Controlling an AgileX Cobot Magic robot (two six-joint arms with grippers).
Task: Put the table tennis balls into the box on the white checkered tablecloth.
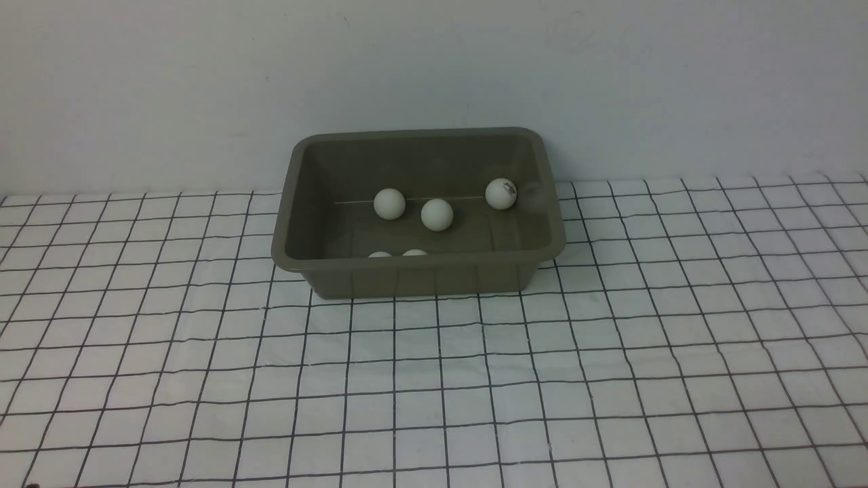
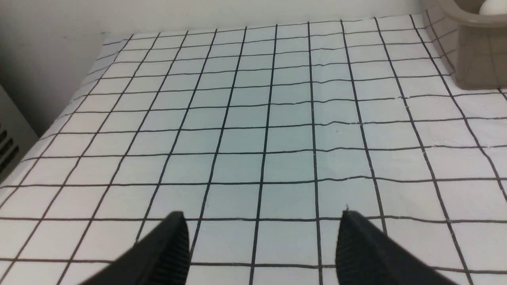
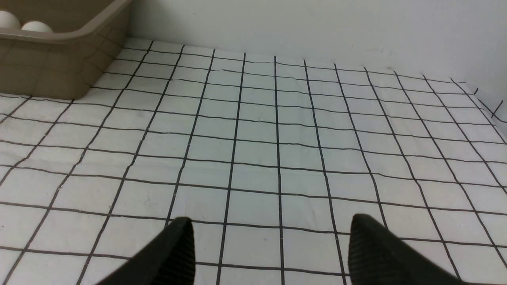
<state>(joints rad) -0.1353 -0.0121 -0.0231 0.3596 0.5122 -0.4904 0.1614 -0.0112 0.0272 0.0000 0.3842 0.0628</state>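
Observation:
The olive-brown box (image 1: pixel 420 274) stands at the back middle of the white checkered tablecloth (image 1: pixel 434 393). Several white table tennis balls lie inside it: one (image 1: pixel 389 203), one (image 1: pixel 437 214), one with a dark logo (image 1: pixel 501 193), and two half hidden behind the near wall (image 1: pixel 380 254) (image 1: pixel 414 252). No ball shows on the cloth. Neither gripper shows in the front view. My left gripper (image 2: pixel 261 221) is open and empty over bare cloth, the box corner (image 2: pixel 475 59) far off. My right gripper (image 3: pixel 271 227) is open and empty, the box corner (image 3: pixel 59 67) far off.
A plain pale wall (image 1: pixel 434 68) rises right behind the box. In the left wrist view the cloth's edge (image 2: pixel 59 114) drops off beside a grey vented panel (image 2: pixel 8 138). In the right wrist view the cloth meets the wall at a corner (image 3: pixel 475 89).

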